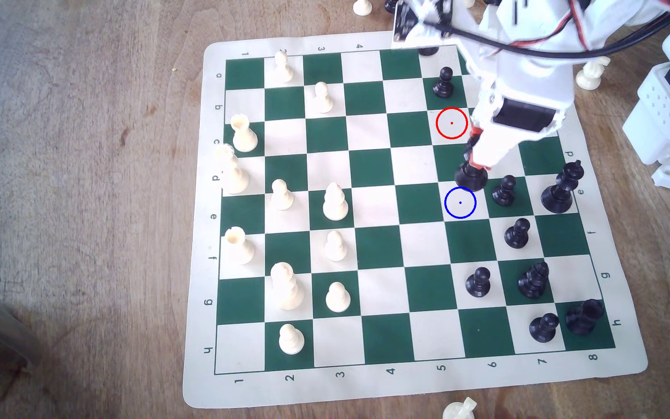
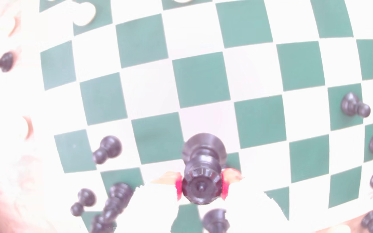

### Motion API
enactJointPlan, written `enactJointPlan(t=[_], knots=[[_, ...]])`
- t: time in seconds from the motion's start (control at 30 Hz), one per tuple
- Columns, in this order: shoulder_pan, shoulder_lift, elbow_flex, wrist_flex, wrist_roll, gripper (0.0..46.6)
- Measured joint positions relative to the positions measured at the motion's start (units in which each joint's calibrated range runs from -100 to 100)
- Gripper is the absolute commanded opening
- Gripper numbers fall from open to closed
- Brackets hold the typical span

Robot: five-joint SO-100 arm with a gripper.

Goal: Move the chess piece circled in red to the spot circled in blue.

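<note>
Worn brown wood lay under a green-and-cream chess mat (image 1: 204, 225), and your arm reached in over the mat's far right corner as the exterior view showed it. You had the gripper (image 1: 473, 159) closed on the tall black piece (image 1: 471, 176), with the red pads (image 2: 178, 187) pressed to either side of its notched crown, as the wrist view showed plainly. That piece was off the red-ringed square (image 1: 451, 123) and hung tilted, its wide base over the boundary between the green square and the blue-ringed square (image 1: 460, 202) next along toward the mat's near edge; I could not tell whether the base touched the mat. It looked like hard moulded plastic, light and stiff, with nothing to crush, but smooth, and the crown's ridges probably gave your pads their only bite. Because you held it so high, the heavy-looking base could swing below the pads, so I judged a hold lower on the slim waist would have been steadier. A black pawn (image 1: 504, 191) stood just beside it on the side toward the mat's right edge, with the black king (image 1: 561, 189) one square beyond, so you had little room for a swinging base.
</note>
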Motion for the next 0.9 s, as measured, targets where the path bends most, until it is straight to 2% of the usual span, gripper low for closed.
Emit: enactJointPlan(t=[0.47,0.9], knots=[[-0.1,4.0,10.8,-10.0,-0.7,0.5],[-0.1,4.7,11.2,-11.5,-0.7,0.8]])
